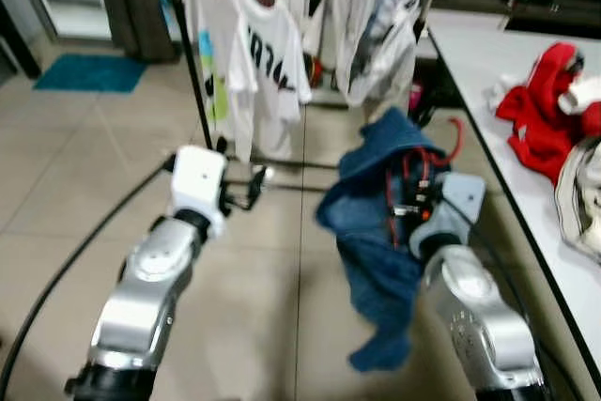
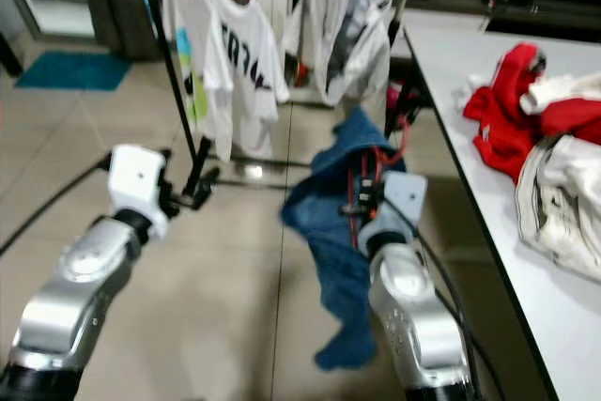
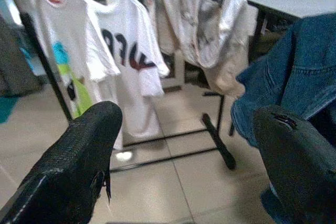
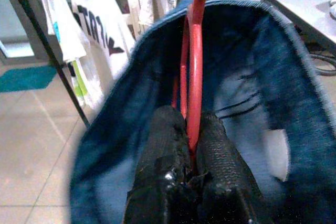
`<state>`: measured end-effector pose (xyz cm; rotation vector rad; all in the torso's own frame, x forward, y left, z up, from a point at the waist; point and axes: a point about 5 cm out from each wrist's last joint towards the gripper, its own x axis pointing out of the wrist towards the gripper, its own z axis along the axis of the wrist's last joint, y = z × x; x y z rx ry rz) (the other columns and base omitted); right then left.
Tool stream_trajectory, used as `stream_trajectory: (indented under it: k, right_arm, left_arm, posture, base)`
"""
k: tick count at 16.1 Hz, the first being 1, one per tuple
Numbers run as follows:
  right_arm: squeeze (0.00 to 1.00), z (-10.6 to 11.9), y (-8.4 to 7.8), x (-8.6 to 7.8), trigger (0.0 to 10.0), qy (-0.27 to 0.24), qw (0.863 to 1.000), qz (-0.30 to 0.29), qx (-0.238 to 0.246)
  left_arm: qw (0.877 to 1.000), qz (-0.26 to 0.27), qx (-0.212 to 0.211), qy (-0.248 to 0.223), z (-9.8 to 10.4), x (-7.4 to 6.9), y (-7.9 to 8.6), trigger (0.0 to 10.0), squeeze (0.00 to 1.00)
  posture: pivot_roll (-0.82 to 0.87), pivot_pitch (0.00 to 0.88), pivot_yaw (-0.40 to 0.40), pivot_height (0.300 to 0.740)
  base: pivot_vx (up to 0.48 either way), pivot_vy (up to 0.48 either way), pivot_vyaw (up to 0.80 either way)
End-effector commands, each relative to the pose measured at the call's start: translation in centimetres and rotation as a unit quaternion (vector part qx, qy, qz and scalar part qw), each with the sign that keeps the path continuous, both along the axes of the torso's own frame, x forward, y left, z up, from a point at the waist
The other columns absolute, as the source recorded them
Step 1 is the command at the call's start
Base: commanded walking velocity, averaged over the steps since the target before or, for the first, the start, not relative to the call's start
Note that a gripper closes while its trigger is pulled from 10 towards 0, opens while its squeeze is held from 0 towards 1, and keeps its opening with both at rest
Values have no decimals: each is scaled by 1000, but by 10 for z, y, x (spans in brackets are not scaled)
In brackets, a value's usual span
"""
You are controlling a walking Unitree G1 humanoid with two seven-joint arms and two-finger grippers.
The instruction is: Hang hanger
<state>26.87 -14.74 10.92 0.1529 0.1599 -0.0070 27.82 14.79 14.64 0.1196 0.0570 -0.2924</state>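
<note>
A red hanger [image 4: 194,66] carries a blue denim jacket [image 1: 376,223], and my right gripper [image 4: 190,129] is shut on the hanger's wire just below its hook. The jacket hangs over the floor, short of the black clothes rack [image 1: 192,63]. The hanger's red wire [image 1: 457,138] pokes out beside the collar. My left gripper [image 3: 188,114] is open and empty. It is held out to the left of the jacket, pointing at the rack's base bar [image 1: 282,164]. The rack's top rail is out of frame.
White T-shirts [image 1: 268,63] and a pale jacket [image 1: 376,35] hang on the rack. A white table [image 1: 488,63] on the right holds a red garment [image 1: 545,110] and other clothes. A black cable [image 1: 75,260] runs from my left gripper back along the arm; a teal mat [image 1: 89,72] lies far left.
</note>
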Motion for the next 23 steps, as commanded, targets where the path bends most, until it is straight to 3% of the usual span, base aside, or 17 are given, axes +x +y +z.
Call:
stream_trajectory:
  k: [1, 13, 23]
  right_arm:
    - [0, 6, -8, 2, 10000, -17, 1000, -15, 2]
    - [0, 6, -12, 1, 10000, -23, 999, -36, -13]
    - [0, 3, -10, -3, 10000, -17, 1000, -22, 2]
  left_arm:
    - [1000, -10, -5, -4, 2, 1, -6, 10000, 0]
    - [1000, -16, -5, -2, 2, 2, -8, 10000, 0]
    - [1000, -24, -4, 3, -1, -2, -9, 10000, 0]
  posture:
    - [55, 49, -25, 740]
    - [54, 48, -25, 740]
    - [53, 33, -23, 740]
  base:
    - [334, 0, 0]
    - [336, 0, 0]
    - [336, 0, 0]
